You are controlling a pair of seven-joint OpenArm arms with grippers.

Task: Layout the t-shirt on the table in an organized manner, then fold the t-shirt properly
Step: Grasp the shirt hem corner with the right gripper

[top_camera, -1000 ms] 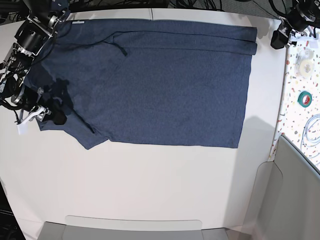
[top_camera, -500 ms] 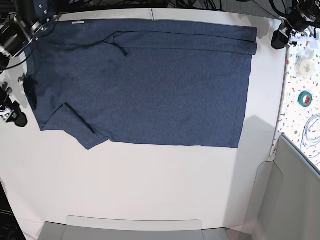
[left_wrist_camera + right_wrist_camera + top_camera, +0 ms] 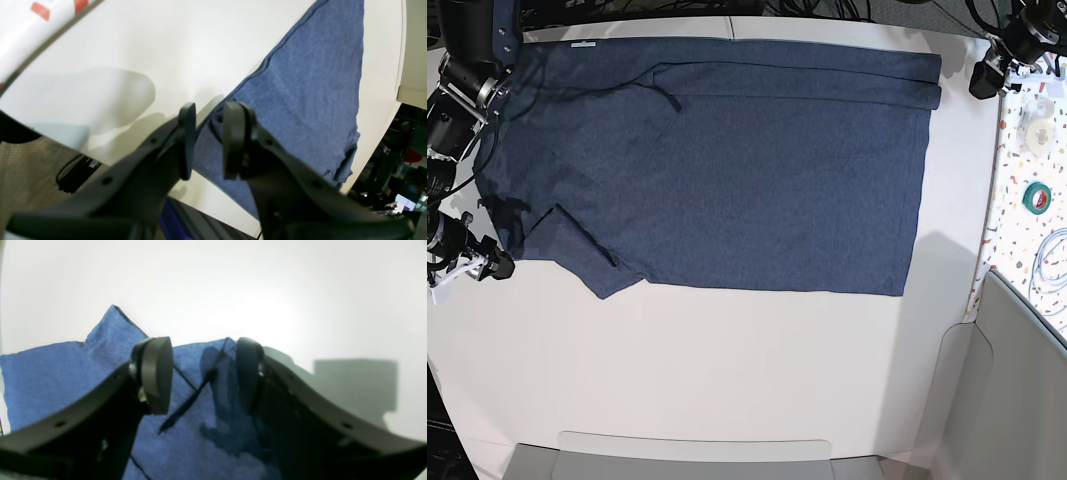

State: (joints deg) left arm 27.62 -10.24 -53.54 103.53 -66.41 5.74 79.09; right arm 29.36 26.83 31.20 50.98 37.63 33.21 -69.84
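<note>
One t-shirt [image 3: 727, 170] is lying on one table [image 3: 727, 370]. Two grippers are showing: left [image 3: 983, 78], right [image 3: 489, 262]. One green tape roll [image 3: 1037, 196] is sitting on the speckled strip [image 3: 1017, 240].

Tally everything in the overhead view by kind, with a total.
T-shirt: 1
Table: 1
Grippers: 2, left gripper, right gripper
Green tape roll: 1
White tape roll: 1
Total: 6

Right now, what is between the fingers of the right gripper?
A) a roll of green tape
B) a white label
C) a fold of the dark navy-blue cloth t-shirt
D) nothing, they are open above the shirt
D: in the right wrist view the right gripper stands open, its fingers apart above the dark navy-blue cloth t-shirt, with nothing clamped.
</note>
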